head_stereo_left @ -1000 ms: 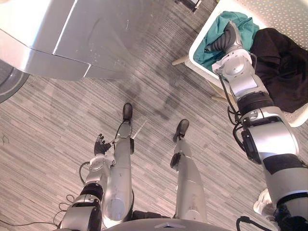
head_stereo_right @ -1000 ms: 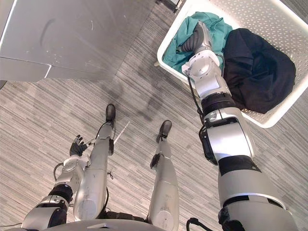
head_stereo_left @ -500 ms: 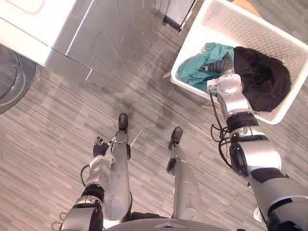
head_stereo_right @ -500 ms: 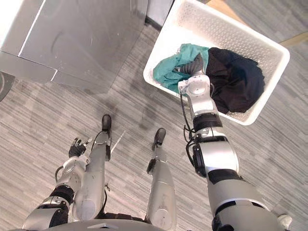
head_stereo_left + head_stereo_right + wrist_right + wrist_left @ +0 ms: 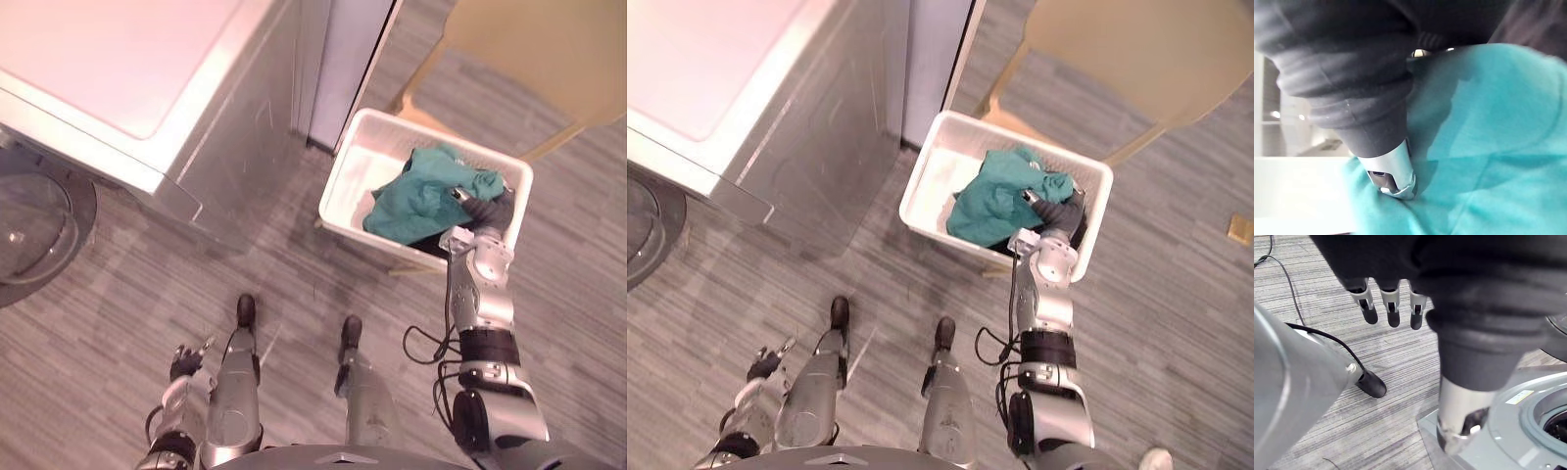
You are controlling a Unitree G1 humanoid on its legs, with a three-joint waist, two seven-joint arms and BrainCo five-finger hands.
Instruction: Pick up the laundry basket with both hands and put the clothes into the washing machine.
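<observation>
Left eye view: white perforated plastic laundry basket (image 5: 358, 166) near the silver washing machine (image 5: 127, 88); right hand (image 5: 485, 210) inside it, on the crumpled teal garment (image 5: 421, 196). Left wrist view: left hand (image 5: 1392, 303) straight-fingered, empty. Right wrist view: garment against the hand, grip indeterminable. Judged soft, light; gather a fold.

Tan chair (image 5: 529, 49), grey striped floor (image 5: 108, 323), white panel (image 5: 348, 69)

Upright white basket (image 5: 345, 182), teal garment (image 5: 421, 196) heaped inside.
</observation>
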